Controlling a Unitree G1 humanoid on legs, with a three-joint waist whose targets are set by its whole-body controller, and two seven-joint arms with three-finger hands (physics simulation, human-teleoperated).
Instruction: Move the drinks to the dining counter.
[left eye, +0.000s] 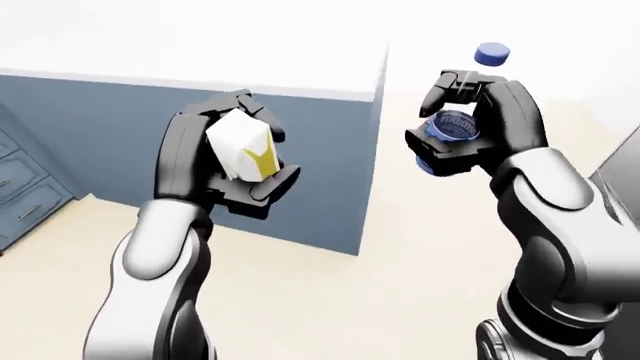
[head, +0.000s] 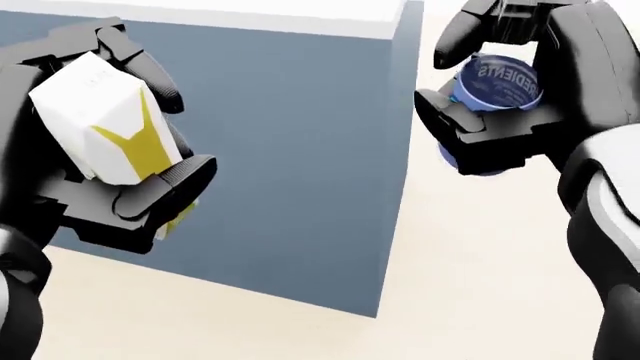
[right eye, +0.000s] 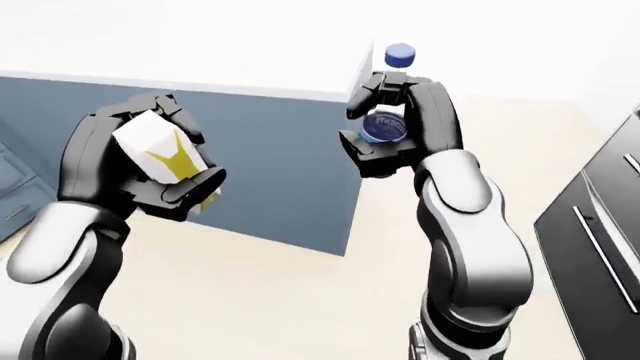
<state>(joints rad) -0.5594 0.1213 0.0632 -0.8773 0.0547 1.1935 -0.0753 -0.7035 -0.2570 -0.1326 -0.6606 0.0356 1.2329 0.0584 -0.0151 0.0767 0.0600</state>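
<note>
I am gripping the white-and-yellow paper carton (head: 105, 124) in my left hand (head: 100, 165), lightly since it crushes; my right hand (left eye: 470, 131) is clasping the slippery blue-capped plastic bottle (left eye: 455, 124) mid-body.

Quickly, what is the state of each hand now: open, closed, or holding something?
Left hand: closed around the white and yellow carton.
Right hand: closed around the blue-capped bottle.
</note>
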